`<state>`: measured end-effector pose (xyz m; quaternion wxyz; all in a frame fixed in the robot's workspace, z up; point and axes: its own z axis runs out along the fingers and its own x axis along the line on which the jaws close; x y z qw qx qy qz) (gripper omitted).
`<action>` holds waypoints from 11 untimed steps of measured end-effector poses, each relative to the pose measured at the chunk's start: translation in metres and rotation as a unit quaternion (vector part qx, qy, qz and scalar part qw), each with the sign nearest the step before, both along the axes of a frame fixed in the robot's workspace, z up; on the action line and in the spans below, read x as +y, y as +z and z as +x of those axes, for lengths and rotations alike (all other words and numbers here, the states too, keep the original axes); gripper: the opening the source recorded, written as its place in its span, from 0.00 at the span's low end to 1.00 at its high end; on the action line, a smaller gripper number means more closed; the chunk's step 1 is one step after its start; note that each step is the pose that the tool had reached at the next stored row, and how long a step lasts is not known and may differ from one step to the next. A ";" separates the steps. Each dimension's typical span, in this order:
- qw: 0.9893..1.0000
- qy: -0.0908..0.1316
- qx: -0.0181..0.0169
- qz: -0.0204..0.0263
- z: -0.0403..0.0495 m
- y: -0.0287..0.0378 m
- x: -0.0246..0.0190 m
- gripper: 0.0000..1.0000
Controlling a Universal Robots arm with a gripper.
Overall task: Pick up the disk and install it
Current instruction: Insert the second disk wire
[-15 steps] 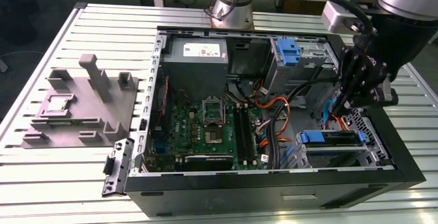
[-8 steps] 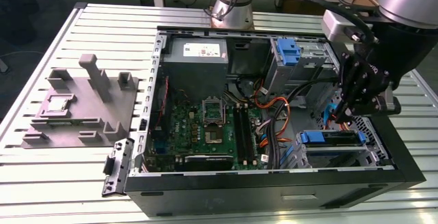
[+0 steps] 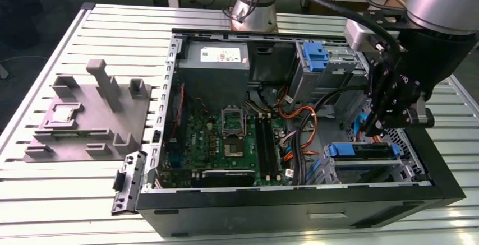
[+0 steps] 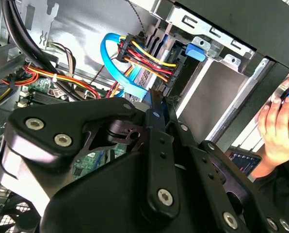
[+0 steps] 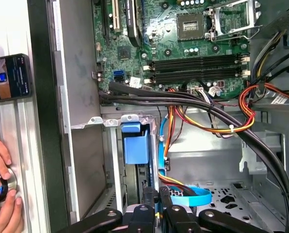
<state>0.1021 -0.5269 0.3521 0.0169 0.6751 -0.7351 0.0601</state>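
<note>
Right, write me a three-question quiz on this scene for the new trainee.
1. True or false: the disk, in its blue carrier, sits in a drive bay inside the computer case.
2. Pick one. The grey fixture on the slatted table lies: A) on the exterior view's left of the case; B) on the exterior view's right of the case; C) inside the case.
3. Fill the gap: in the first wrist view, the flat data cable beside the hand is coloured ____.

Key: 1 true; 2 A; 3 blue.
</note>
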 end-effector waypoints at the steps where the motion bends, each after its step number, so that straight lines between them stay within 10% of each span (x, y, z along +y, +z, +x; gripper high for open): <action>1: 1.000 0.000 -0.001 0.000 -0.0002 0.0000 -0.0001 0.16; 11: 1.000 0.001 -0.001 0.000 -0.0002 -0.0010 -0.0001 0.16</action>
